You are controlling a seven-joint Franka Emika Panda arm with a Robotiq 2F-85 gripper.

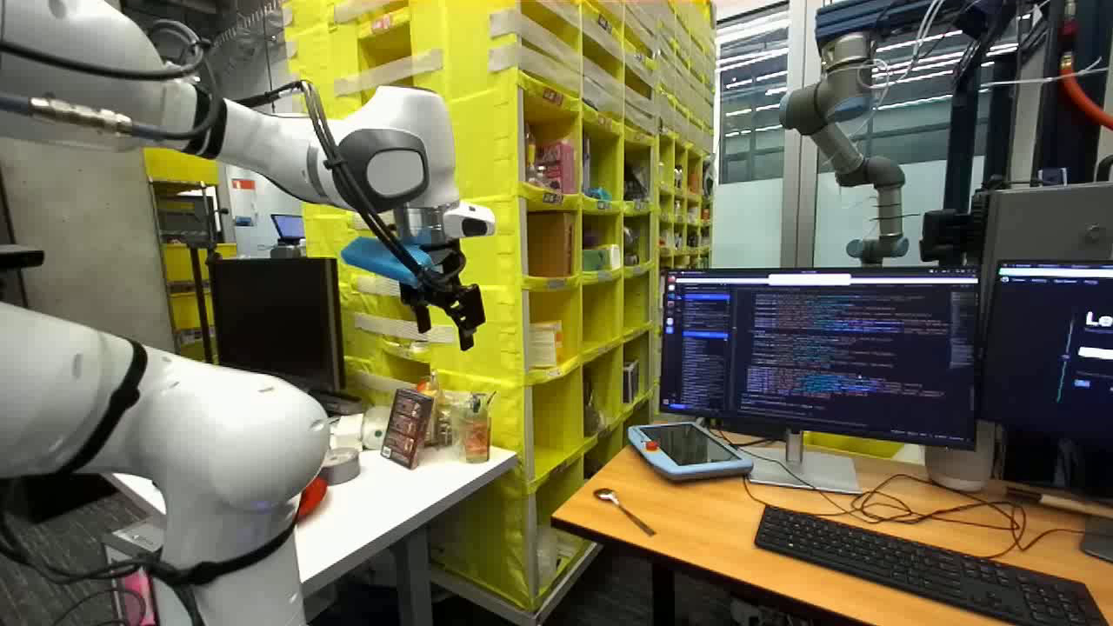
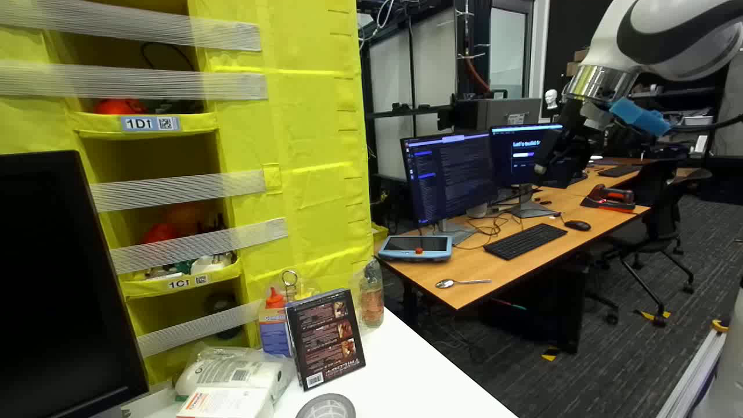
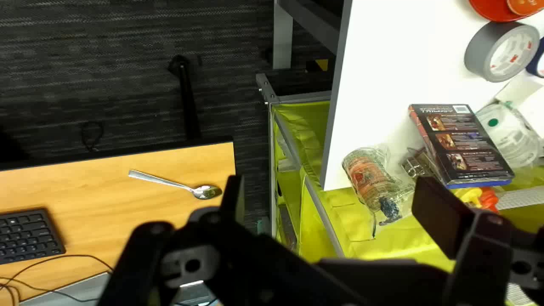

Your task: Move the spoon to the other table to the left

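Aloft, my pincer (image 3: 335, 202), jaws spread wide, in an exterior view the spoon (image 1: 627, 511) lying at right on the wooden surface (image 1: 713, 523), left of the black keyboard (image 1: 922, 562), the white surface (image 1: 409, 489) standing apart at left.

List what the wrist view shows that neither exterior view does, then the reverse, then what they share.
Wrist view only: a dark blue round item on the white table, at the right edge.

Exterior views only: the lit code screen and the black-screened monitor, in both exterior views; the computer mouse, in an exterior view.

Shared: the spoon lying on the wooden desk, the keyboard, the white table, the dark case on it, and the gripper, open.
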